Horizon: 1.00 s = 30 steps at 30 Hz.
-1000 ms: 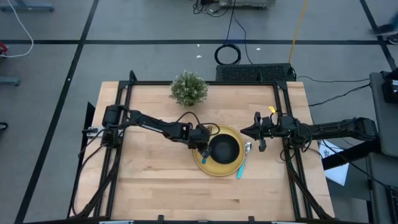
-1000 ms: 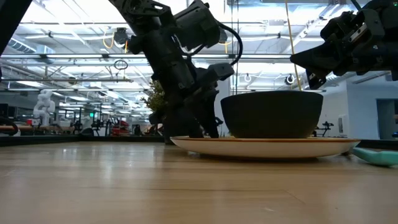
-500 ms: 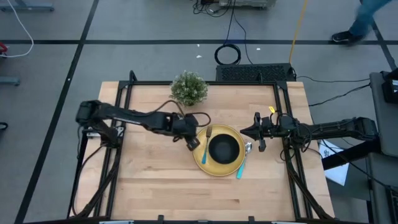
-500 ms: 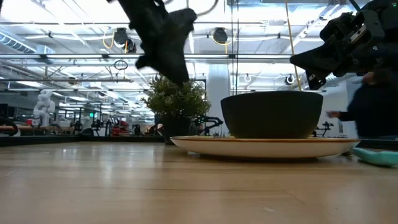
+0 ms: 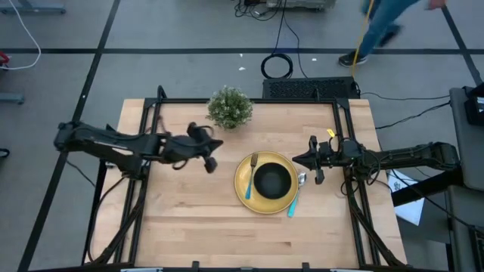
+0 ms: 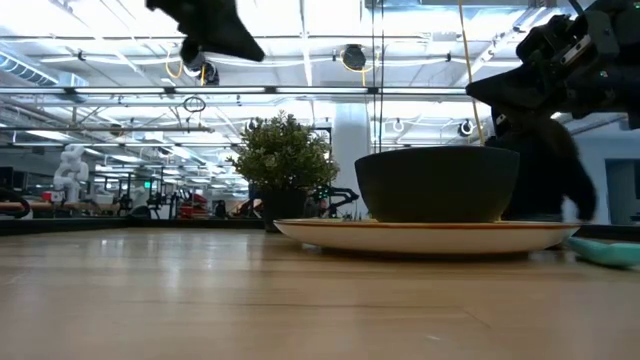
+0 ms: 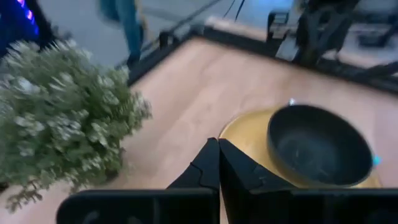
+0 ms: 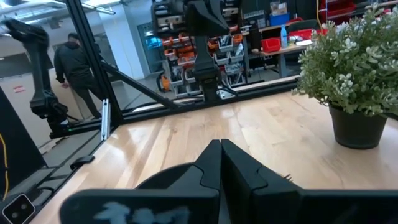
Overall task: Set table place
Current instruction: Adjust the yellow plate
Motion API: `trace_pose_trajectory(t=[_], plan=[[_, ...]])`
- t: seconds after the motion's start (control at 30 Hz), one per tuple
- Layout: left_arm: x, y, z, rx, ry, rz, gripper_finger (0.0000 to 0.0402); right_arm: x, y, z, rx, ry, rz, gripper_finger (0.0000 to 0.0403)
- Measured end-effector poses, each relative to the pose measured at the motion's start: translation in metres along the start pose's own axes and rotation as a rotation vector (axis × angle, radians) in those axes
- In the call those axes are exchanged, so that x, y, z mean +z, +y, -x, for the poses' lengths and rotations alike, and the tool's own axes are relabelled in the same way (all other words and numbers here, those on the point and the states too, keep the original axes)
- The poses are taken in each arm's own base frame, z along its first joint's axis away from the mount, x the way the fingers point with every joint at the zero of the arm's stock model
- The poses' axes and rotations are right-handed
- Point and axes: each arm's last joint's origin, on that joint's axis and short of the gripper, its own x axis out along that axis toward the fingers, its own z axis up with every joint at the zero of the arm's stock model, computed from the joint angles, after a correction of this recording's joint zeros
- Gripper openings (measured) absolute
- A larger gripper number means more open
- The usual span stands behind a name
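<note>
Both tools empty, fingers together: left tool (image 5: 211, 155), right tool (image 5: 301, 159). Fork (image 5: 250, 174) judged light, slippery; grip its handle.

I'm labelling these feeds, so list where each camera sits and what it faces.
High view: overhead, straight down on the table; both arms show.
Low view: tabletop height, level past the plate and bowl; arms overhead.
Left wrist view: faces the bowl and plant; own fingers shut.
Right wrist view: faces across the table; own fingers shut.
All four show the plant.
</note>
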Motion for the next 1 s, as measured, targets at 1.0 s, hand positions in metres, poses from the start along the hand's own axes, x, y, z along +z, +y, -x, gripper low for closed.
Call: trace_pose_trajectory(t=[1.0], plan=[[-0.14, 0.059, 0.033, -0.275, -0.412, -0.194, 0.0, 0.001, 0.0, 0.0, 0.002, -0.015, 0.036, 0.0]])
